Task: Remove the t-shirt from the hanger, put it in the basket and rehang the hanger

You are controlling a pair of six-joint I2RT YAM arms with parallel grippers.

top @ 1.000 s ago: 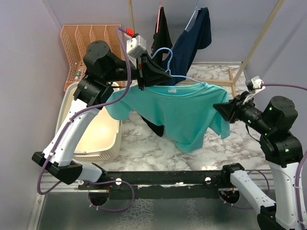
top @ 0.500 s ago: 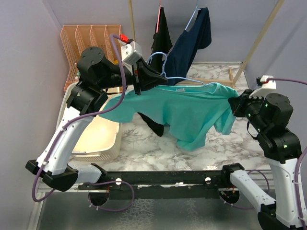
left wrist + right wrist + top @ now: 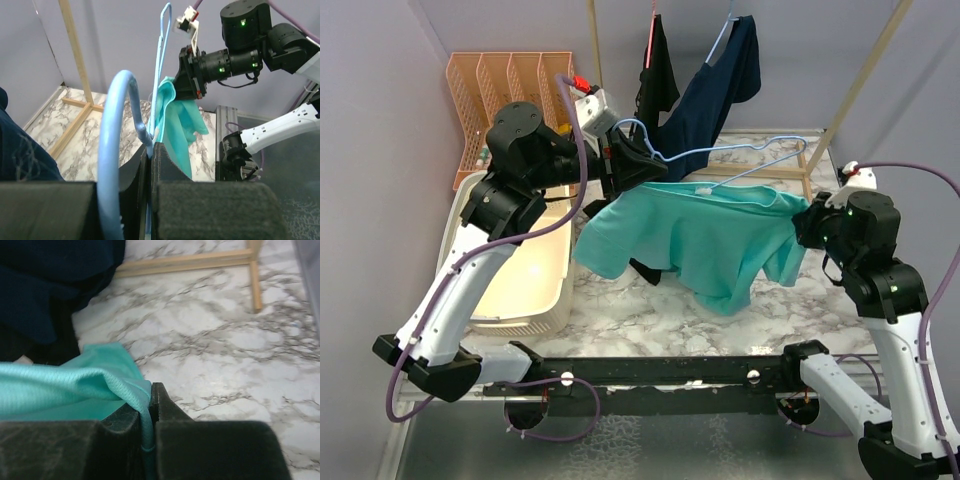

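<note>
Now looking at the teal t-shirt (image 3: 705, 235), drooping in the air over the marble table (image 3: 610, 305), between the two arms. Slipping mostly off the light blue hanger (image 3: 111, 165), with the far hanger arm poking out bare above it. Maybe catching at the near end; hard to tell.

Pinching the hanger just under its hook with the left gripper (image 3: 658, 163), jaws squeezed tight on the wire. Pinching a folded edge of the shirt with the right gripper (image 3: 804, 222), jaws easing open on the cloth.

Doing this step well, probably: keeping the hanger lifted and tilted, pulling the shirt down and away toward the right arm's side, going slowly so as not to snag the neck hole on the wire. Holding the left pinch firm, easing the right one open.

Working over white stone with grey veins. Passing close to a navy garment (image 3: 720, 85) and a black garment (image 3: 658, 60) hanging behind, with a wooden frame (image 3: 865, 75), a cream bin (image 3: 535, 290) and an orange rack (image 3: 500, 80) nearby, and plain purple-grey walls all around.
</note>
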